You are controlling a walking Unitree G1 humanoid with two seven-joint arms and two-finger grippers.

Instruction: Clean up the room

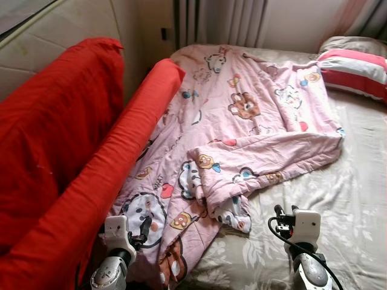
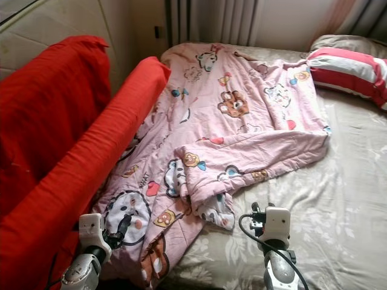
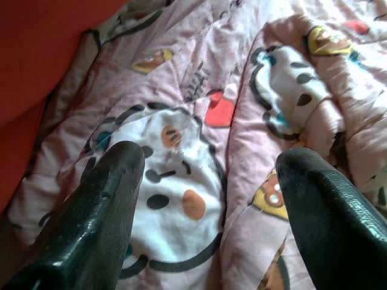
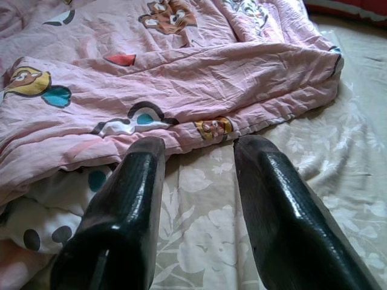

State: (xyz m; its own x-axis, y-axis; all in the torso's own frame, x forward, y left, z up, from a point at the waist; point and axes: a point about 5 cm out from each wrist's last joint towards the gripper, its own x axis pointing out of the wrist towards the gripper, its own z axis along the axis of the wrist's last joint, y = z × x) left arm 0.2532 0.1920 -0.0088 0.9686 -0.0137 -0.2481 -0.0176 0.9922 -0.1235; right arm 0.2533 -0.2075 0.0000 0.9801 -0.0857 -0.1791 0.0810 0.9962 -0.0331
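A pink cartoon-print quilt (image 1: 242,115) lies rumpled across the left part of the bed, one corner folded back over itself at the middle. My left gripper (image 3: 208,181) hovers open just above the quilt's near end, over a white cartoon face (image 3: 172,199). My right gripper (image 4: 196,157) stands open above the bare sheet, a little short of the quilt's folded edge (image 4: 199,130). Both wrists show low in the head view, left (image 1: 121,238) and right (image 1: 299,229).
A red padded bed rail (image 1: 115,175) runs along the bed's left side, with red fabric (image 1: 48,133) draped beside it. A red-and-white striped pillow (image 1: 357,69) lies at the far right. The floral beige sheet (image 1: 344,199) lies bare on the right. Curtains (image 1: 221,21) hang behind.
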